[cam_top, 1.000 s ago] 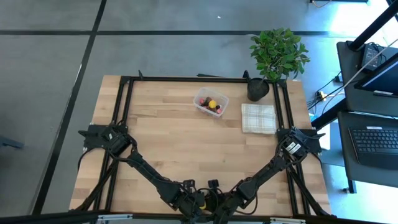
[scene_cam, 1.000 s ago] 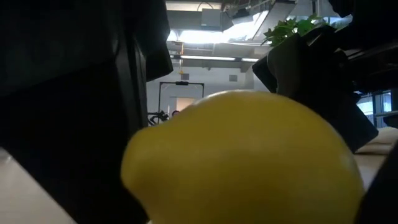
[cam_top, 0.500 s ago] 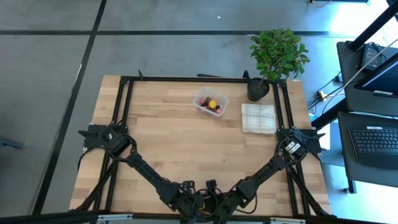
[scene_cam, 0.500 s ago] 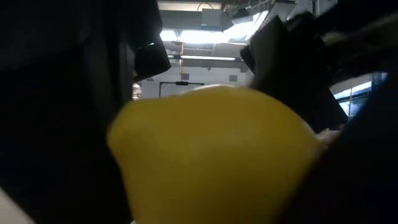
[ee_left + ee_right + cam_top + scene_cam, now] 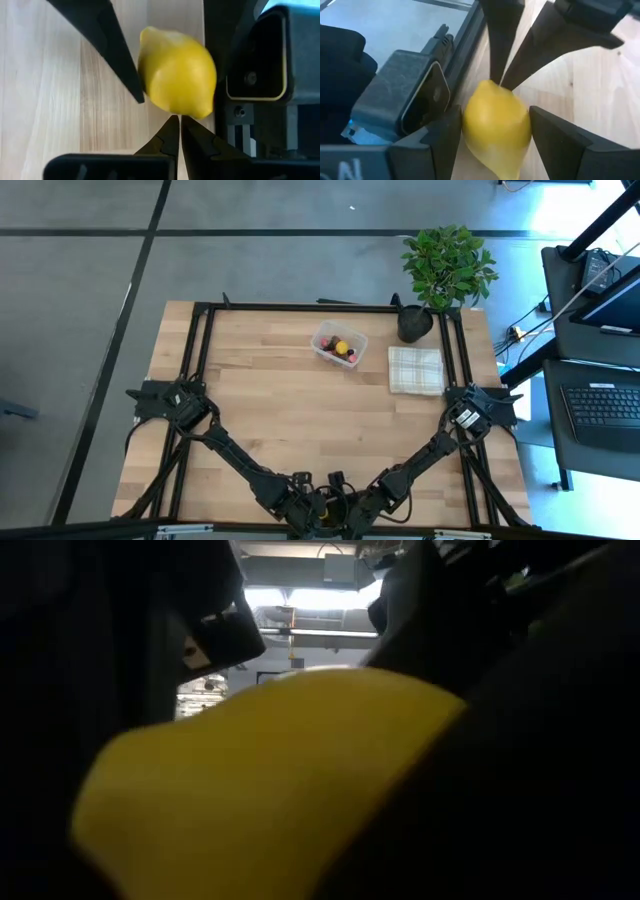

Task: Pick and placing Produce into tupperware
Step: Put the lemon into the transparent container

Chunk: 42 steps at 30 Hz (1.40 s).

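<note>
The right hand (image 5: 495,137) had its fingers wide around the yellow lemon (image 5: 496,127) at the near edge of the table (image 5: 270,395), ready to carry it to the tupperware (image 5: 339,345), while the left hand (image 5: 175,131) sat shut beside it

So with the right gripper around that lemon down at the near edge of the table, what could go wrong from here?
The lemon sits between the right gripper's spread fingers at the table's near edge, by the frame rail; a glancing close could roll it off.

The shut left gripper points at the lemon from close by, so the arms could collide on lifting.

The tupperware lies far across the table, a long carry.
</note>
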Tool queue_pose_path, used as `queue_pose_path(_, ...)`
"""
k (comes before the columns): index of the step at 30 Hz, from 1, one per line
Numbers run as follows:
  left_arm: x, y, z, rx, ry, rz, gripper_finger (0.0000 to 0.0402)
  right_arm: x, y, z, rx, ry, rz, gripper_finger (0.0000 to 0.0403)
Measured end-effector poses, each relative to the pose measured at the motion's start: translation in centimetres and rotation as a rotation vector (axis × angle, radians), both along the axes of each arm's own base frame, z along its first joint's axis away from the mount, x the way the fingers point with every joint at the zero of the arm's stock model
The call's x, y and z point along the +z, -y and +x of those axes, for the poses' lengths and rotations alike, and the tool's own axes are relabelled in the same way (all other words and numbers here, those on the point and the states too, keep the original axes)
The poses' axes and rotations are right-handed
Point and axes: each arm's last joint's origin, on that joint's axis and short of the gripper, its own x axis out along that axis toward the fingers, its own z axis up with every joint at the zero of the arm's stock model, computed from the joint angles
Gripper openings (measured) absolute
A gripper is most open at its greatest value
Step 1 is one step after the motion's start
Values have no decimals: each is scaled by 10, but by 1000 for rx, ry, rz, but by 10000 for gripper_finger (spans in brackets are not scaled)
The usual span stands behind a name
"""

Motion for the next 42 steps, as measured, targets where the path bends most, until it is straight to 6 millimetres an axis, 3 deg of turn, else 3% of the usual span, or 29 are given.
queue_pose_path(7, -1, 0, 0, -5, -3, 4, 5, -1, 1, 2, 10, -4, 15, 230)
queue_pose_path(12, 0, 0, 0, -4, 2, 3, 12, -1, 1, 2, 13, -7, 20, 203)
queue_pose_path(22, -1, -1, -1, 0, -5, 17, 5, -1, 2, 2, -1, -19, 34, 202)
queue_pose_path(31, -1, -5, -19, 44, -144, 105, 26, 7, 14, 7, -28, -40, 1, 202)
queue_pose_path(34, 9, -4, -26, 37, -156, 115, 32, 16, 24, 8, -60, -73, -12, 202)
queue_pose_path(42, 65, -5, -48, 4, 38, 277, 31, 54, 53, 12, -114, -87, -23, 203)
